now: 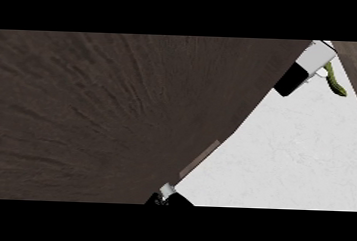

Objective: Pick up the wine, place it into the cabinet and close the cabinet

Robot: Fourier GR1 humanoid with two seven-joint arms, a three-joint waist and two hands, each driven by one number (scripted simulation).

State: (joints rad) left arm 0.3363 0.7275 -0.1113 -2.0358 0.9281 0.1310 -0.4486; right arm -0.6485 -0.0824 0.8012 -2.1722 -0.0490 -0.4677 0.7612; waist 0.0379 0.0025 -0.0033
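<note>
Nearest you, at the lower edge of the head view, a small black and pale-grey piece of the left hand [169,196] pokes out from under the corner of the cabinet door [100,115]. So little of it shows that you cannot tell whether it is open or curled. The dark brown wooden door fills nearly the whole view on the left and in the middle. Its slanted edge runs from that hand up to the top right. A narrow, lighter handle [199,161] lies along this edge just above the hand. To the right of the door you see the white counter [298,156], bare where it shows. Farthest off, at the top right, a grey forearm block with a black part, likely the right hand [290,82], sits against the door's edge. Its grip cannot be told either. Just beside it is a thin, curved olive-green strip [334,80]. You cannot tell if that is the wine, and no bottle shape shows.
</note>
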